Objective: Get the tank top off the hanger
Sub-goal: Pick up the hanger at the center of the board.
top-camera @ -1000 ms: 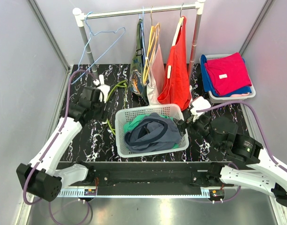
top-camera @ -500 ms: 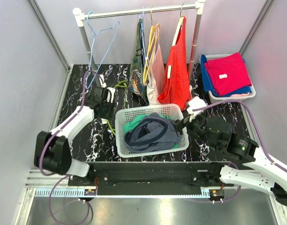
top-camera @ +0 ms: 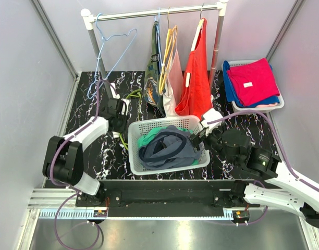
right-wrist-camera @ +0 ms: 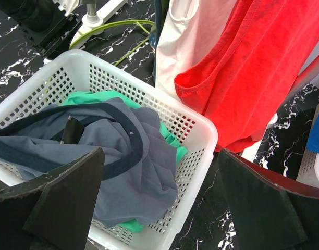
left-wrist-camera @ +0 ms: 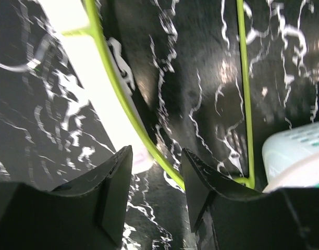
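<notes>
Top external view: left gripper (left-wrist-camera: 157, 156), half-open astride a green hanger (left-wrist-camera: 243, 78), reaches low left of the white basket (top-camera: 164, 124); right gripper (top-camera: 197, 139), spread wide, hovers at its right rim.

Tabletop (top-camera: 115, 161): black with white veining, marble look, glossy; bright glare patches in the left wrist view.
Basket (right-wrist-camera: 149, 101): white plastic lattice, smooth, slight sheen.
Tank top (right-wrist-camera: 243, 67): red cloth, matt, fine knit, stitched hems.
Grey garment (right-wrist-camera: 144, 172) in the basket: soft matt cloth with a darker band along its edge.
Green hanger (left-wrist-camera: 123, 104): thin, smooth, glossy; plastic or coated wire, cannot tell which.
Rail (top-camera: 149, 12): bare metal tube, satin shine. End fitting (top-camera: 86, 14): white plastic.
Left gripper (left-wrist-camera: 155, 156) and right gripper (right-wrist-camera: 160, 156): fingers black, matt, hard plastic look.
</notes>
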Motion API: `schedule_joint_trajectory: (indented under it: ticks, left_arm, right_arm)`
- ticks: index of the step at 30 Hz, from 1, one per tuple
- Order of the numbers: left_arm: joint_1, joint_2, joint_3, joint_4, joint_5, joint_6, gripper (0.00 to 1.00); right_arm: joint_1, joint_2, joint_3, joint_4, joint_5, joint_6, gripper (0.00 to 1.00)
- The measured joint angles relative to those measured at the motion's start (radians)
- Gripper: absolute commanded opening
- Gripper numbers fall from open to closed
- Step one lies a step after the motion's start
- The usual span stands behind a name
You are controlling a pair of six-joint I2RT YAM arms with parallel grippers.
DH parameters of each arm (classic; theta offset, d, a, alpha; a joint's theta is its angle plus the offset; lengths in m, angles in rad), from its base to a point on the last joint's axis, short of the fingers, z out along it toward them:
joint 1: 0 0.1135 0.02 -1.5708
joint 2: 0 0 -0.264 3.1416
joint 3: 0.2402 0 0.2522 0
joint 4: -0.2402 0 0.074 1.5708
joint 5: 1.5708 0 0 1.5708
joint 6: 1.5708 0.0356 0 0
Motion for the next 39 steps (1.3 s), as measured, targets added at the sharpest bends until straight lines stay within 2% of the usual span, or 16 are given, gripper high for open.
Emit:
schedule_joint_trajectory:
  ticks: [7, 15, 23, 34, 37, 38, 39]
  left_arm:
    - [0.000, -0.021, -0.047, -0.003, 0.035, -0.045, 0.45]
    - [0.000, -0.053, -0.104, 0.004, 0.056, -0.098, 0.36]
    - [0.000, -0.079, -0.146, 0.012, 0.072, -0.141, 0.37]
    - [0.000, 0.023, -0.137, 0.026, 0.074, -0.177, 0.37]
    - [0.000, 0.042, -0.119, 0.014, 0.074, -0.181, 0.14]
    - [0.000, 0.044, -0.117, 0.013, 0.071, -0.188, 0.01]
    - [0.002, 0.045, -0.116, 0.011, 0.067, -0.195, 0.00]
  right_arm:
    - [0.000, 0.018, -0.001, 0.007, 0.000, 0.000, 1.00]
    - [0.000, 0.024, -0.003, 0.015, 0.000, 0.002, 1.00]
    - [0.000, 0.031, -0.013, 0.028, 0.000, 0.008, 1.00]
    - [0.000, 0.039, -0.013, 0.028, 0.000, 0.008, 1.00]
    - [0.000, 0.037, -0.013, 0.028, 0.000, 0.009, 1.00]
    - [0.000, 0.035, -0.013, 0.028, 0.000, 0.011, 1.00]
    - [0.000, 0.034, -0.013, 0.028, 0.000, 0.011, 1.00]
